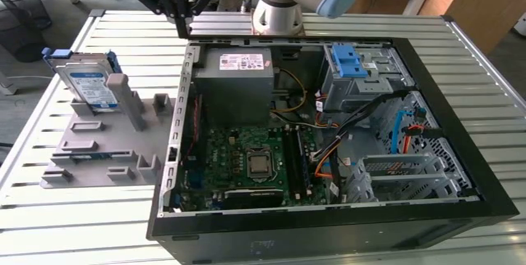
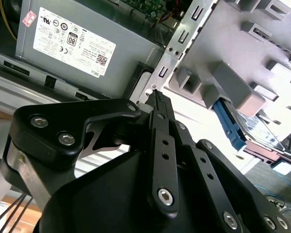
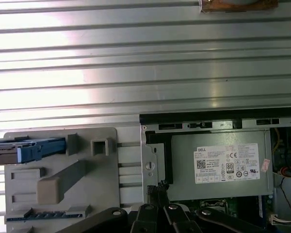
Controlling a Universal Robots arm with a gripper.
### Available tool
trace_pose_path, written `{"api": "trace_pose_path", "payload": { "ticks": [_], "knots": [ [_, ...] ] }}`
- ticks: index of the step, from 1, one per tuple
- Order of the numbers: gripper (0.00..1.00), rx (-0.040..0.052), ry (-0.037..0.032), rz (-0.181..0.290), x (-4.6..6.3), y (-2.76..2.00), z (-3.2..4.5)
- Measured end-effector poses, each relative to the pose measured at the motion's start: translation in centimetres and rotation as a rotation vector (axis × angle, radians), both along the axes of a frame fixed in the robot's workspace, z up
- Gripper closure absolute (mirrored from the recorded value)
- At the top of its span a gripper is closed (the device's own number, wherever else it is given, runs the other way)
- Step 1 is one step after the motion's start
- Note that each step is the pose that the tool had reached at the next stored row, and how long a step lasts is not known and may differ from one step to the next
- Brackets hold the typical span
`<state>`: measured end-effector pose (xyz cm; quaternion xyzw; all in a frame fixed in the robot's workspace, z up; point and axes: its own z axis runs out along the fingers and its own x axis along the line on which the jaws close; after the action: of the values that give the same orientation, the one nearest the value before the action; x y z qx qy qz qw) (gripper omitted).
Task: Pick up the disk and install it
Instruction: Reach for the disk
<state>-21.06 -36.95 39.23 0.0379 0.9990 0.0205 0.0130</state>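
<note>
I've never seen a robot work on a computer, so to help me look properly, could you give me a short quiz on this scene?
1. True or false: the gripper holds the disk.
2. Where is the disk? A) propped on the grey holder beside the open computer case; B) inside the case; C) between the gripper's fingers.
3. Fill in: the plastic frame edging the disk is ___.
Key: 1 false; 2 A; 3 blue.

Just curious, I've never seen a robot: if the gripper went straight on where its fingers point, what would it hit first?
Probably the computer case's metal side wall, just beside the grey power supply. The gripper hangs above that edge, though depth is hard to judge.
</note>
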Motion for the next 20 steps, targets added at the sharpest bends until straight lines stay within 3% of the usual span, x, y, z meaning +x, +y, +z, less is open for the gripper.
{"api": "trace_pose_path", "payload": {
  "ticks": [10, 20],
  "knots": [
    [0.89, 0.0001, -0.0001, 0.000, -2.3, 0.26, -0.10],
    [0.89, 0.0001, -0.0001, 0.001, -3.0, 0.26, -0.14]
  ]
}}
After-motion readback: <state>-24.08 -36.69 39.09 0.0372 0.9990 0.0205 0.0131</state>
